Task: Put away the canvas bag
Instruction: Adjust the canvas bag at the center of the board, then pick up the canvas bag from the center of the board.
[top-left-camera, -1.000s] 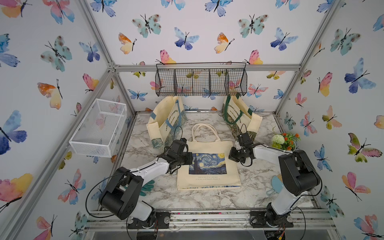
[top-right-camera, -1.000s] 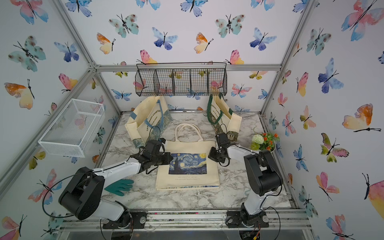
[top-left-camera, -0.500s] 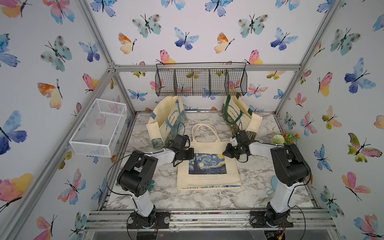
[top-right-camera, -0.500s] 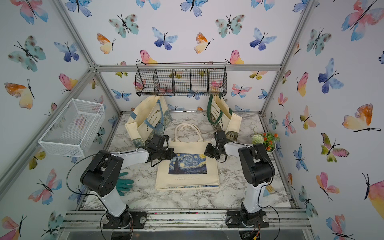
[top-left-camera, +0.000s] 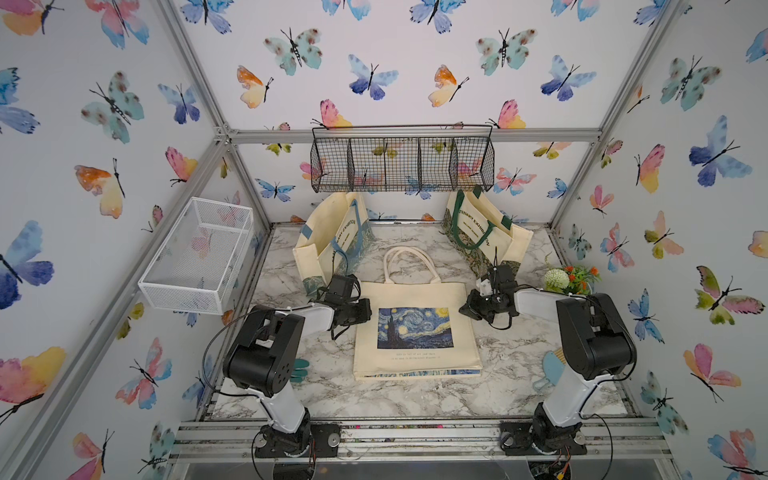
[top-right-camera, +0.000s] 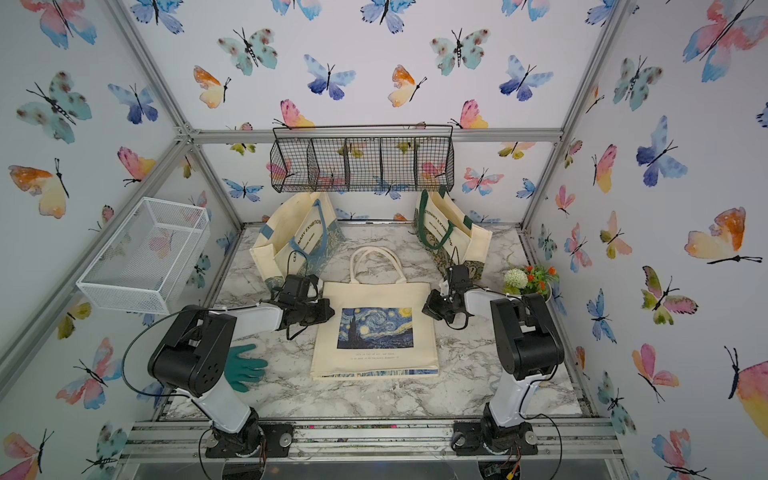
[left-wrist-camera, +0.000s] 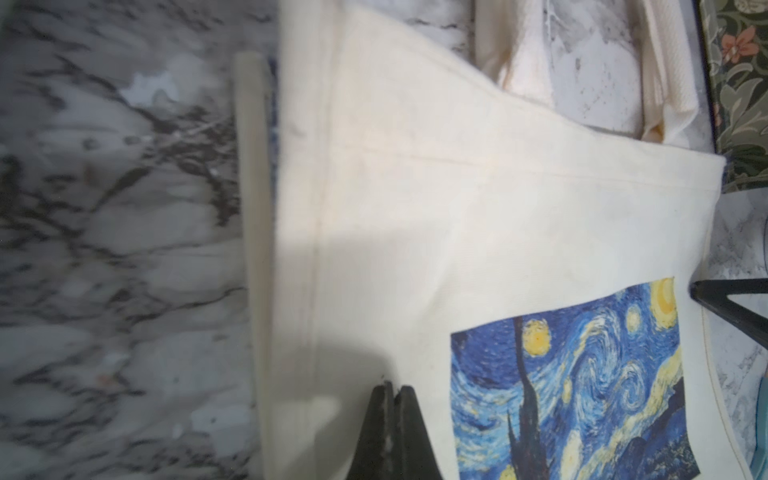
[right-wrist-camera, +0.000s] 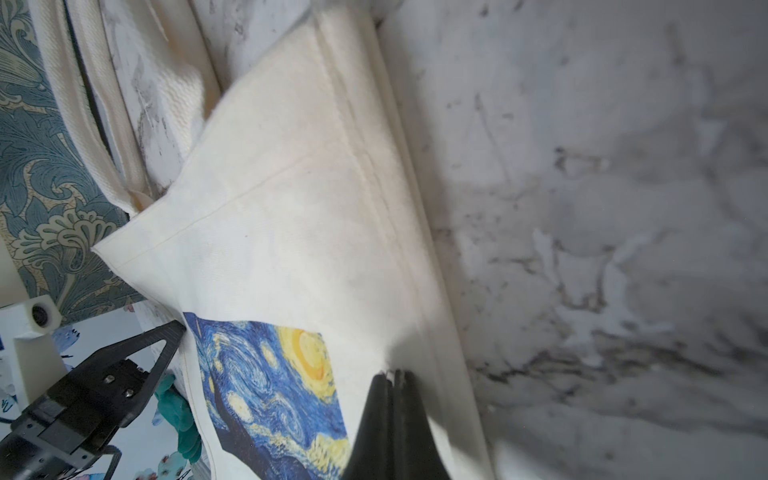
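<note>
Elbows of both arms have swung forward since a second ago, while the left gripper (top-left-camera: 368, 309) and right gripper (top-left-camera: 462, 309) have barely left the side edges of the canvas bag (top-left-camera: 415, 328).

Both pairs of fingers are pinched closed on nothing, tips just over the cloth in the wrist views, facing each other across the bag. It lies flat on the marble table (top-left-camera: 519, 353) between them, in front of the black wire basket (top-left-camera: 402, 160). Its long axis runs toward that basket, with the handles (top-left-camera: 409, 249) at the basket end. Neither arm is nearer, so a pinch would probably start at the side seams.
</note>
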